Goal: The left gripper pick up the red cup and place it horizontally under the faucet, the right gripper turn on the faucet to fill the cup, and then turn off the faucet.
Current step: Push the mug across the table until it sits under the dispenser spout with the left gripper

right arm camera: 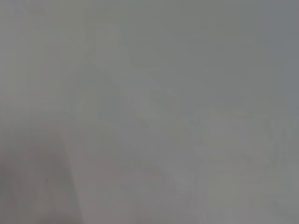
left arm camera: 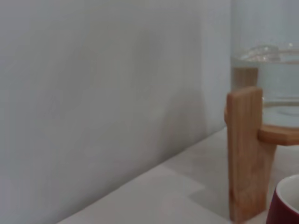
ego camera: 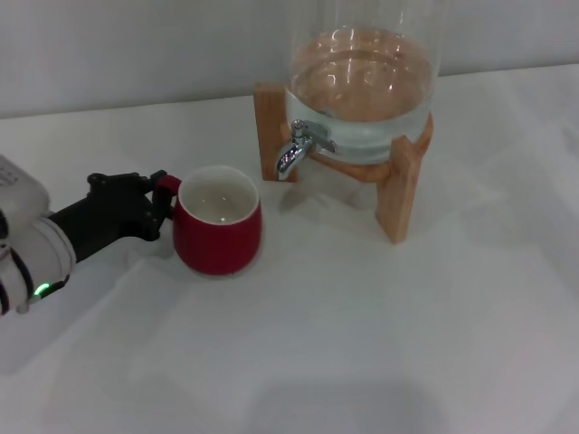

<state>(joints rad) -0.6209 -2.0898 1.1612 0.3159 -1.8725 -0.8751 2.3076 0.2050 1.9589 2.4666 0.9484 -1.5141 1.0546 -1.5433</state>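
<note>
The red cup (ego camera: 217, 237) stands upright on the white table, to the left of and a little in front of the faucet (ego camera: 297, 150). Its handle points left. My left gripper (ego camera: 161, 204) reaches in from the left at table height and is closed around that handle. The faucet's spout points down over bare table just right of the cup's rim. A corner of the cup (left arm camera: 286, 205) also shows in the left wrist view. My right gripper is out of view, and the right wrist view shows only a blank grey surface.
The glass water dispenser (ego camera: 362, 86), partly filled, sits on a wooden stand (ego camera: 403, 190) at the back centre. A stand leg (left arm camera: 245, 154) is close in the left wrist view. A grey wall runs behind the table.
</note>
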